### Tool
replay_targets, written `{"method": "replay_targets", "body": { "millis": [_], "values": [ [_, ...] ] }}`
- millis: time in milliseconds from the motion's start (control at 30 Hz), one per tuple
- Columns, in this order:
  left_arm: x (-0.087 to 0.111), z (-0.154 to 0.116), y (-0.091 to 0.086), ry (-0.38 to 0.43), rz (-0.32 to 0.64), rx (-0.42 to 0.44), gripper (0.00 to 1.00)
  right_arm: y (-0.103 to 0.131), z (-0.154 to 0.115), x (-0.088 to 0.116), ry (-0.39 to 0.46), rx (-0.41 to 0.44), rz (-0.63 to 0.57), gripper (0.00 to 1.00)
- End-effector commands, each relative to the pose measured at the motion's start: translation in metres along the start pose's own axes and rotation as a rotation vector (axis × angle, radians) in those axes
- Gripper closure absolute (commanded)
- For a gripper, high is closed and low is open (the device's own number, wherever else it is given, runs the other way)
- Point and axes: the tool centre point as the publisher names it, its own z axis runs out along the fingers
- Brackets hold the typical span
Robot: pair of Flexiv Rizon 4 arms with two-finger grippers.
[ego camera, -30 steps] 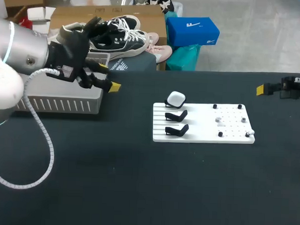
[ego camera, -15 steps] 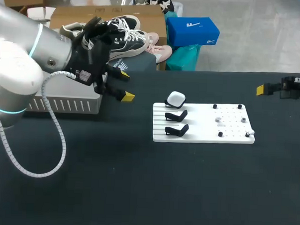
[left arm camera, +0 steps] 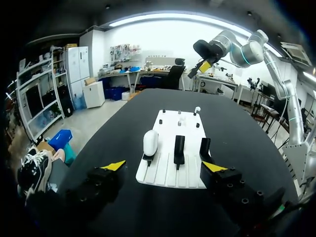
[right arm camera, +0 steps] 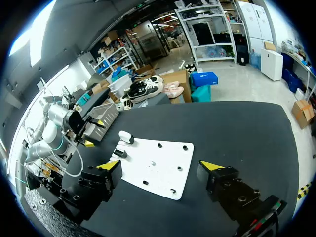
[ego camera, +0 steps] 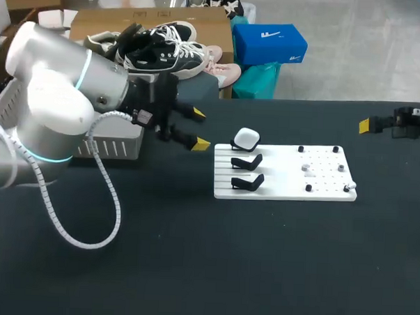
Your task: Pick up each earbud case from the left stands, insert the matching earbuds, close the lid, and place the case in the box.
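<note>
Left end effector [ego camera: 199,129] spread, near earbud case [ego camera: 246,138].

Head camera looks down from behind; both wrist cameras face the white board [ego camera: 282,180] from opposite ends.

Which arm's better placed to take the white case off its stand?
Left. The left gripper hangs open just beside the white case, which sits on the left end of the board. In the left wrist view the case lies straight ahead. The right gripper is off past the board's far end.
</note>
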Motion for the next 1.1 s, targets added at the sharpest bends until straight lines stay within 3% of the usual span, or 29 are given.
{"method": "replay_targets", "body": {
  "millis": [33, 200, 267, 433, 533, 600, 667, 1100],
  "values": [
    [-0.003, 0.02, 0.015, -0.003, 0.016, 0.07, 0.0, -0.001, 0.0, 0.0, 0.001, -0.003, -0.001, 0.0],
    [0.0, 0.032, 0.015, -0.003, 0.046, 0.084, 0.02, -0.001, 0.0, 0.0, 0.001, -0.003, -0.001, 0.0],
    [0.002, 0.037, 0.015, -0.002, 0.054, 0.085, 0.24, -0.001, 0.0, 0.0, 0.001, -0.003, -0.001, 0.0],
    [0.002, 0.047, 0.02, -0.002, 0.047, 0.087, 0.2, -0.001, 0.0, 0.0, 0.001, -0.003, -0.001, 0.0],
    [0.002, 0.051, 0.024, -0.005, 0.042, 0.086, 0.36, -0.001, 0.0, 0.0, 0.001, -0.003, -0.001, 0.0],
    [0.001, 0.054, 0.027, -0.006, 0.039, 0.085, 0.34, -0.001, 0.0, 0.0, 0.001, -0.003, -0.001, 0.0],
    [-0.001, 0.056, 0.028, -0.009, 0.038, 0.086, 0.44, -0.001, 0.0, 0.0, 0.001, -0.003, -0.001, 0.0],
    [-0.002, 0.068, 0.027, -0.019, 0.048, 0.101, 0.49, -0.001, 0.0, 0.0, 0.001, -0.003, -0.001, 0.0]
  ]
}}
